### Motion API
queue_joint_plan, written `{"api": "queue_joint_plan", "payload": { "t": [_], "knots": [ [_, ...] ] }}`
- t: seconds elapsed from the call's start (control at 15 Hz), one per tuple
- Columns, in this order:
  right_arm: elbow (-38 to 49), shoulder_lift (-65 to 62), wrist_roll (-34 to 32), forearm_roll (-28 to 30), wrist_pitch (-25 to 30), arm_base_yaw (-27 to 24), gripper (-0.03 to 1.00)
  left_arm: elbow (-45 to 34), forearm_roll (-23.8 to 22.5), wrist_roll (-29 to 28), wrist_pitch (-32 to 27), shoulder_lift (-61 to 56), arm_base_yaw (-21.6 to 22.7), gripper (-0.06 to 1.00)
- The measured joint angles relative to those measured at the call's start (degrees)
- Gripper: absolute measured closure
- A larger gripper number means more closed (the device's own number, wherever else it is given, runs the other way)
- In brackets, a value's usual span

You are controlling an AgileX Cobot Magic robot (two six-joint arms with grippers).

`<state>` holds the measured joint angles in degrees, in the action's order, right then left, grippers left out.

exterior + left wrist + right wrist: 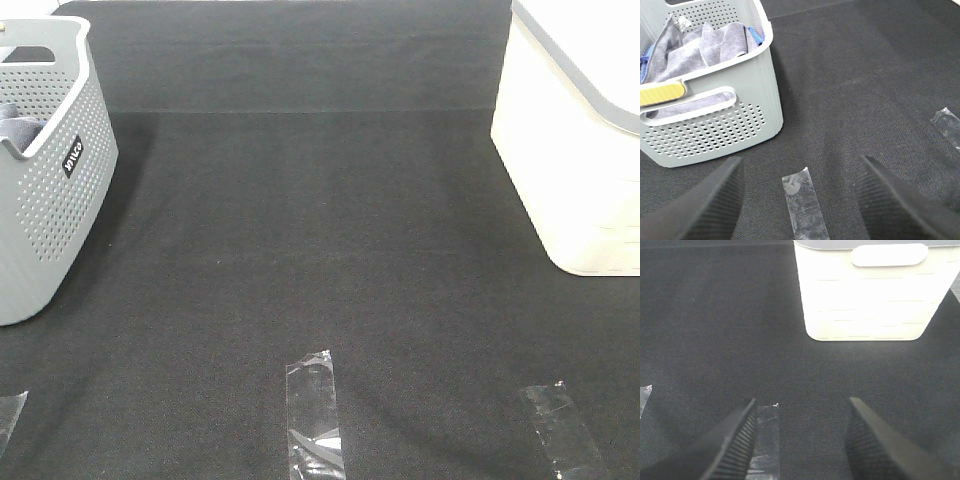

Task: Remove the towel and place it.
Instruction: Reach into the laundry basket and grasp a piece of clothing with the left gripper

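The slate grey-blue towel (690,45) lies crumpled inside the grey perforated basket (725,130); a small part of the towel (15,125) shows in the high view at the far left. My left gripper (800,162) hovers open over the black mat, in front of the basket and apart from it, with nothing between its fingers (705,205). My right gripper (802,402) is open too and empty, well above the mat, facing the white bin (870,295). Neither gripper appears in the high view.
A bright blue cloth edge (754,37) sits in the basket, and a yellow piece (660,93) is on its rim. The white bin (580,150) stands at the right. Clear tape strips (313,415) (562,428) are stuck on the black mat (320,230) near the front.
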<state>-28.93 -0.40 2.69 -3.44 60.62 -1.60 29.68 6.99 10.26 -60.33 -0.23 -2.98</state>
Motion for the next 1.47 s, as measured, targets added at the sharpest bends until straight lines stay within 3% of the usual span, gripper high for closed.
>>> {"api": "queue_joint_plan", "payload": {
  "t": [0.27,0.53,0.93,1.2,1.47],
  "knots": [
    [0.0,0.0,0.0,0.0,0.0,0.0,0.46,0.46,-0.4,0.0,2.58,2.18,0.0,0.32],
    [0.0,0.0,0.0,0.0,0.0,0.0,0.46,0.8,-0.97,0.0,20.68,10.37,0.0,0.32],
    [0.0,0.0,0.0,0.0,0.0,0.0,0.46,1.32,-1.09,0.0,43.66,33.8,0.0,0.32],
    [0.0,0.0,0.0,0.0,0.0,0.0,0.46,10.94,-1.09,-0.34,46.75,52.71,0.0,0.32],
    [0.0,0.0,0.0,0.0,0.0,0.0,0.46,25.15,-2.12,-7.85,46.93,69.39,0.0,0.32]
  ]
}}
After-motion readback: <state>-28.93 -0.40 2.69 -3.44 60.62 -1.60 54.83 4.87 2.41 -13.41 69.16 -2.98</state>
